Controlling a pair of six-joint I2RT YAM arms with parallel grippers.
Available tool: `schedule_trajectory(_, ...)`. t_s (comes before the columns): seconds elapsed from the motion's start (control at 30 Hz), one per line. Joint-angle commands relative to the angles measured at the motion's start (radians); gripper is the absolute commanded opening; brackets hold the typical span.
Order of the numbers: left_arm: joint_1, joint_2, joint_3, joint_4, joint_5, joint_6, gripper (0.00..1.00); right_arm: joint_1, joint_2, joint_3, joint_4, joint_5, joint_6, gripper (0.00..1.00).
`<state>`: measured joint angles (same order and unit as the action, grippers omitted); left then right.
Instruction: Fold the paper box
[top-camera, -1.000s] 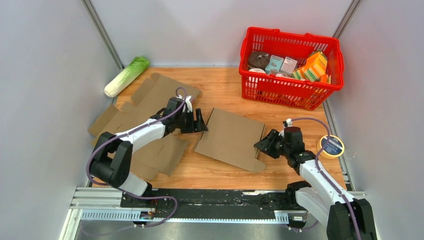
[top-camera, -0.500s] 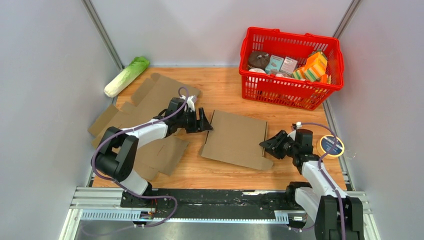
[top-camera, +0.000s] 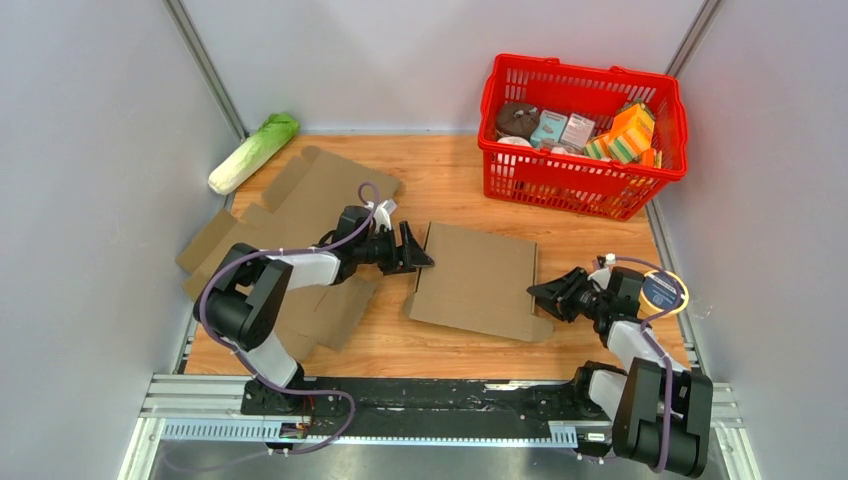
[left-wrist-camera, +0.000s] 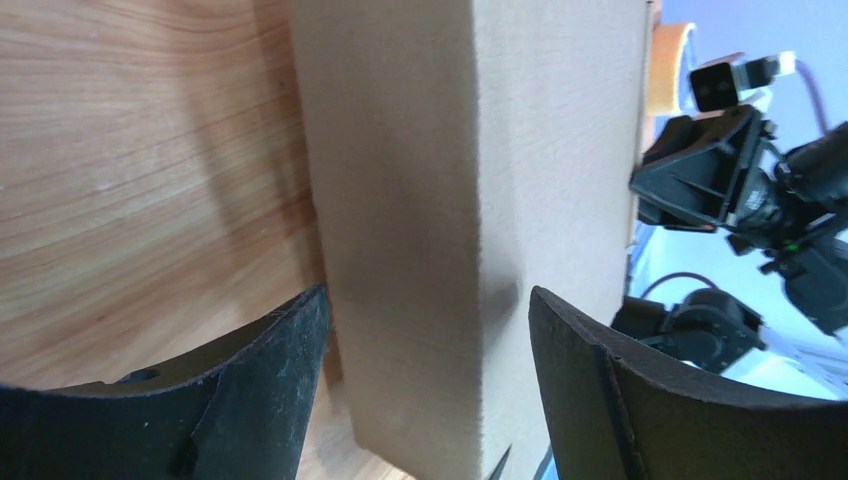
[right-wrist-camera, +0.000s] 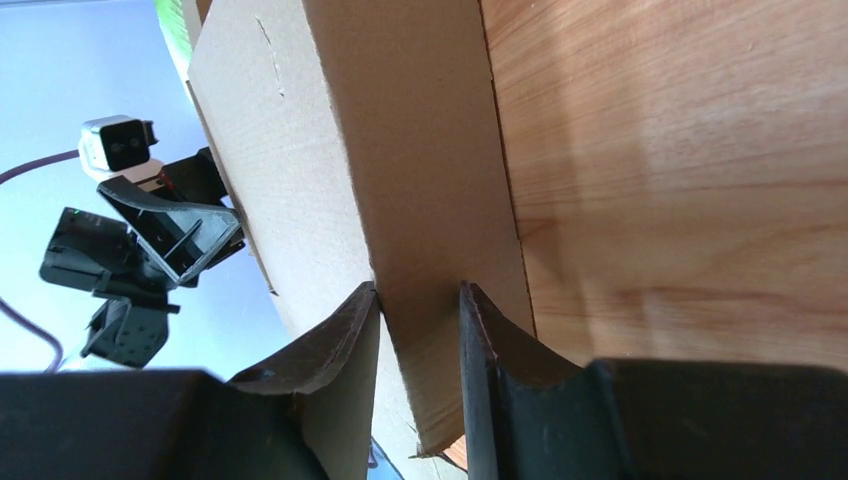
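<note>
The flat box (top-camera: 478, 280) lies between wide-open left fingers (left-wrist-camera: 260, 400) (gripping nothing); right fingers (right-wrist-camera: 340, 360) are part open at its opposite edge.

Bright and even from overhead in the top view, sharp across the wooden table (top-camera: 450, 180), with only soft, faint shadows beneath the arms and along the red basket (top-camera: 585, 190). No harsh glare there. In the left wrist view, blurred at the near black fingers (left-wrist-camera: 250, 400), soft on the cardboard (left-wrist-camera: 450, 200), with a dim shadow on the table beside it. In the right wrist view, washed to pale blue behind, curved at the edges, lightly glossy on the wood grain.
</note>
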<state>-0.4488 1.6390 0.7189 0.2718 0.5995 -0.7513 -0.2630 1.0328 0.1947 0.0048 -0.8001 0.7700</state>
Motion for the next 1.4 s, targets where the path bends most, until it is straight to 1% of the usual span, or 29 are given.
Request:
schedule_trajectory(0.0, -0.01, 0.059, -0.025, 0.253, 0.107, -0.132, 0.81, -0.01, 0.079, -0.047, -0.051, 0.064, -0.054, 0.34)
schedule_trajectory(0.1, -0.037, 0.077, -0.03, 0.338, 0.124, -0.174, 0.81, -0.01, 0.107, -0.052, -0.02, 0.053, -0.052, 0.35)
schedule_trajectory(0.2, -0.05, 0.074, -0.042, 0.385, 0.121, -0.207, 0.78, -0.012, 0.092, -0.048, -0.019, 0.049, -0.055, 0.38)
schedule_trajectory(0.27, -0.05, 0.076, -0.047, 0.414, 0.129, -0.243, 0.74, -0.01, 0.072, -0.041, -0.037, 0.052, -0.058, 0.39)
schedule_trajectory(0.3, -0.054, 0.079, -0.047, 0.441, 0.135, -0.255, 0.7, -0.01, 0.069, -0.04, -0.04, 0.053, -0.06, 0.4)
schedule_trajectory(0.37, -0.057, 0.076, -0.05, 0.46, 0.141, -0.282, 0.66, -0.01, 0.072, -0.041, -0.042, 0.058, -0.06, 0.4)
schedule_trajectory(0.4, -0.059, 0.07, -0.055, 0.486, 0.141, -0.293, 0.66, -0.01, 0.075, -0.041, -0.04, 0.053, -0.058, 0.41)
schedule_trajectory(0.47, -0.065, 0.058, -0.073, 0.518, 0.141, -0.33, 0.69, -0.013, 0.079, -0.054, -0.017, 0.029, -0.048, 0.4)
schedule_trajectory(0.5, -0.065, 0.038, -0.082, 0.505, 0.128, -0.326, 0.74, -0.021, 0.084, -0.057, -0.014, 0.022, -0.046, 0.4)
schedule_trajectory(0.57, -0.064, 0.01, -0.093, 0.428, 0.073, -0.272, 0.77, -0.071, 0.09, -0.077, 0.026, -0.019, -0.034, 0.4)
schedule_trajectory(0.6, -0.064, -0.014, -0.09, 0.312, 0.053, -0.205, 0.78, -0.09, 0.098, -0.081, 0.037, -0.034, -0.028, 0.39)
schedule_trajectory(0.63, -0.064, -0.021, -0.087, 0.264, 0.033, -0.179, 0.79, -0.108, 0.105, -0.081, 0.044, -0.056, -0.026, 0.39)
schedule_trajectory(0.67, -0.064, -0.024, -0.081, 0.236, 0.008, -0.165, 0.8, -0.11, 0.113, -0.083, 0.049, -0.062, -0.028, 0.39)
schedule_trajectory(0.77, -0.057, 0.002, -0.05, 0.167, 0.0, -0.149, 0.8, -0.123, 0.153, -0.093, 0.092, -0.097, -0.015, 0.39)
schedule_trajectory(0.87, -0.057, 0.038, -0.048, 0.178, 0.002, -0.166, 0.81, -0.145, 0.213, -0.103, 0.147, -0.142, 0.003, 0.38)
schedule_trajectory(0.93, -0.057, 0.05, -0.052, 0.216, 0.011, -0.183, 0.81, -0.147, 0.24, -0.101, 0.168, -0.151, 0.005, 0.38)
schedule_trajectory(1.0, -0.062, 0.065, -0.052, 0.278, 0.046, -0.216, 0.81, -0.147, 0.246, -0.101, 0.178, -0.152, 0.006, 0.38)
schedule_trajectory(1.13, -0.076, 0.081, -0.039, 0.294, 0.082, -0.221, 0.81, -0.147, 0.242, -0.095, 0.166, -0.14, 0.0, 0.38)
schedule_trajectory(1.17, -0.076, 0.081, -0.042, 0.288, 0.071, -0.214, 0.81, -0.147, 0.242, -0.095, 0.164, -0.139, 0.0, 0.38)
schedule_trajectory(1.23, -0.077, 0.036, -0.039, 0.143, 0.007, -0.111, 0.8, -0.145, 0.233, -0.097, 0.159, -0.137, -0.008, 0.39)
schedule_trajectory(1.27, -0.079, 0.006, -0.032, 0.071, -0.041, -0.082, 0.8, -0.143, 0.224, -0.097, 0.155, -0.134, -0.009, 0.41)
schedule_trajectory(1.33, -0.08, -0.007, -0.019, 0.032, -0.047, -0.04, 0.74, -0.11, 0.179, -0.08, 0.104, -0.096, -0.027, 0.48)
schedule_trajectory(1.37, -0.08, -0.027, -0.01, -0.009, -0.07, -0.028, 0.73, -0.092, 0.161, -0.069, 0.077, -0.079, -0.037, 0.57)
